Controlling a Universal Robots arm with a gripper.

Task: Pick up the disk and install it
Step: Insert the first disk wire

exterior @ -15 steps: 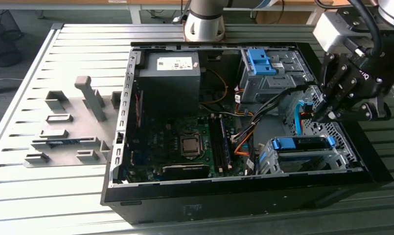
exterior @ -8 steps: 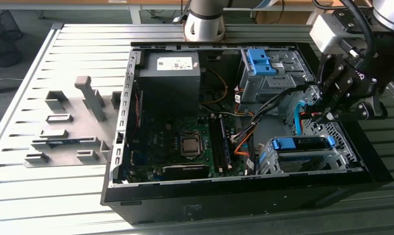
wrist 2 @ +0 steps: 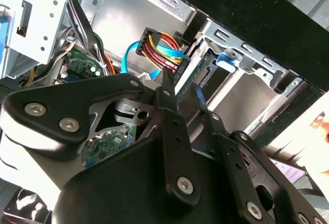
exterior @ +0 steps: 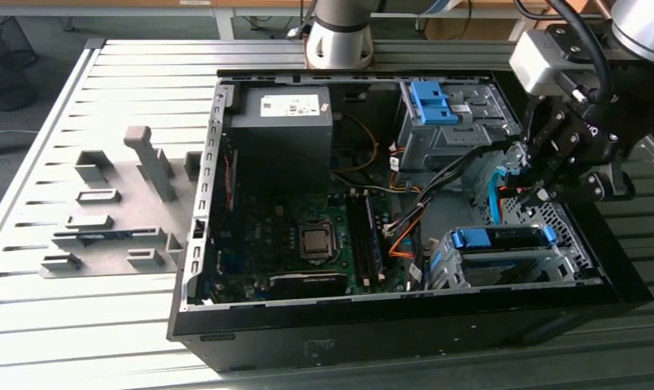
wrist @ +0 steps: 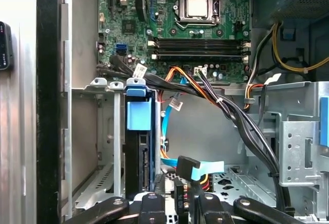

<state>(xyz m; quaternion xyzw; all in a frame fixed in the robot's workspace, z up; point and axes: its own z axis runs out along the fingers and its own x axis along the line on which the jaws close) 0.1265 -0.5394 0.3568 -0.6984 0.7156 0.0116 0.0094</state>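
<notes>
The disk (wrist: 138,154) stands on edge inside the drive cage (wrist: 105,131) at the case's front corner, its blue carrier tab (wrist: 139,113) on top. In the exterior view the disk's blue carrier (exterior: 502,238) lies across the cage top at the lower right of the case. My gripper (exterior: 543,193) hangs just beyond that cage, over the cables. In the first wrist view the gripper (wrist: 184,192) is partly open, beside the disk and apart from it, close under a black connector on a blue cable (wrist: 189,164). In the second wrist view the gripper (wrist 2: 175,88) points toward a plug with coloured wires (wrist 2: 154,41).
The open computer case (exterior: 197,244) lies on a slatted metal table (exterior: 88,309). A second cage with a blue carrier (exterior: 430,101) stands at the far right. Black cable bundles (wrist: 226,111) cross between the cages. Grey fixtures (exterior: 110,219) sit at the exterior view's left.
</notes>
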